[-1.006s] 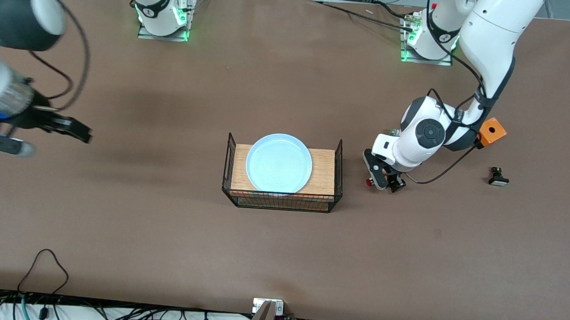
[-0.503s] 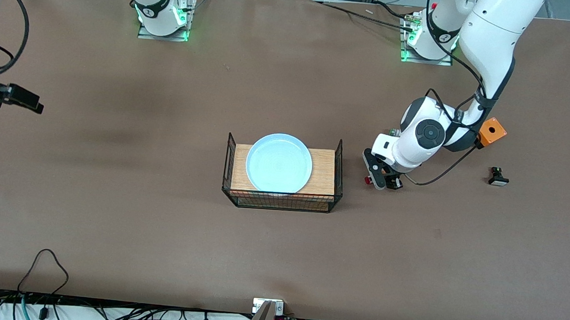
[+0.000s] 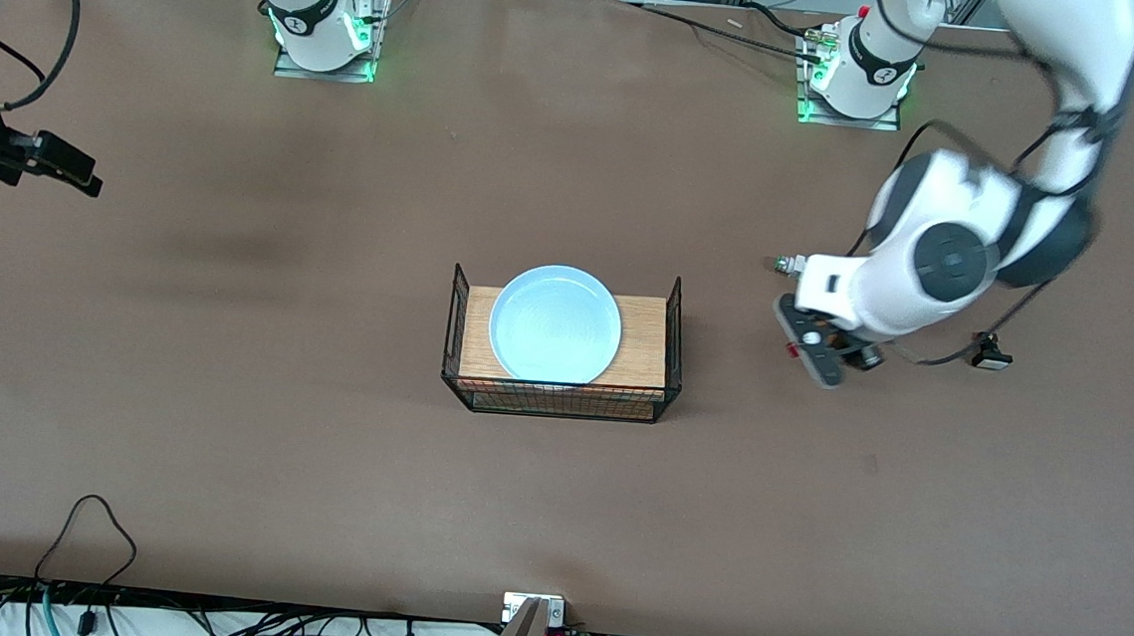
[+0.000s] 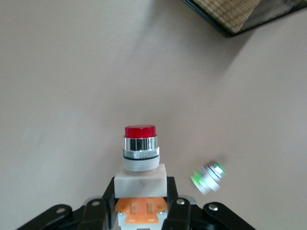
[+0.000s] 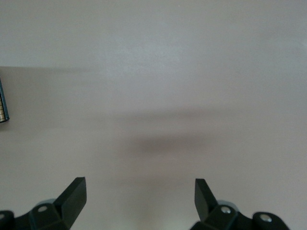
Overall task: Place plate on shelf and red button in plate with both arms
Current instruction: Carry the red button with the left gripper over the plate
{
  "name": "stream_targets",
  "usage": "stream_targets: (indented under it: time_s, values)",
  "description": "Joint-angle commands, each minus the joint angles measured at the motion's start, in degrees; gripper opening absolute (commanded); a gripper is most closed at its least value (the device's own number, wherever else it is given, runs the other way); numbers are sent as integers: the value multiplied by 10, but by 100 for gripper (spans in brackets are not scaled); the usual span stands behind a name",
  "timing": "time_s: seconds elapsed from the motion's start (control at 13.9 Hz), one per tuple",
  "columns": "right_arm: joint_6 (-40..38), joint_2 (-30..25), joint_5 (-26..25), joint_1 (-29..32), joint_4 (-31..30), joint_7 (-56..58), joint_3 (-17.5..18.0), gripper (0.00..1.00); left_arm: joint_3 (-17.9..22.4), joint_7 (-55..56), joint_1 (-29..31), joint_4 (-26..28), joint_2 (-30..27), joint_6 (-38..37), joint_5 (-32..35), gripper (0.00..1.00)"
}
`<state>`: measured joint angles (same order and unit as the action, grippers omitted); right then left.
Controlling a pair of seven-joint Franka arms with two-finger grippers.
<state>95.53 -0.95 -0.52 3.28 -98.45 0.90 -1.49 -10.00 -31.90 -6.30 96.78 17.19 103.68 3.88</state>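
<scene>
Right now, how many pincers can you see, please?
2: the left pincer, shut on the red button, over the table's left-arm end; the right pincer, open, over its right-arm end.

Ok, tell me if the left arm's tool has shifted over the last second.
Yes. The left tool, gripping the red button, has moved away from the wire basket, toward the left arm's end of the table.

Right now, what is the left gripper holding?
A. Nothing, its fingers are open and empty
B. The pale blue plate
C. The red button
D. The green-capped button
C. In the left wrist view the left gripper is shut on the red button, its red cap pointing away from the fingers, while the green-capped button lies on the table and the plate sits on the basket's wooden top.
</scene>
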Motion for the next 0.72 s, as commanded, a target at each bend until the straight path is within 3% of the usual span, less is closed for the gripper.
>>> stream_targets:
  time_s: [0.0,0.14,0.29,0.65]
  values:
    - [-7,-20,3,1,-9,1,4,100,-8,157,-16,-130,14,-134,-60,24]
    - [-14,-18,2,-1,-1,2,9,100,-41,269,-21,-143,16,-136,-130,25]
    - [-17,-16,3,1,4,2,7,100,-70,397,-45,-157,25,-103,-145,25]
    - [-24,-16,3,-1,7,3,8,100,-67,650,-180,-165,97,60,-134,25]
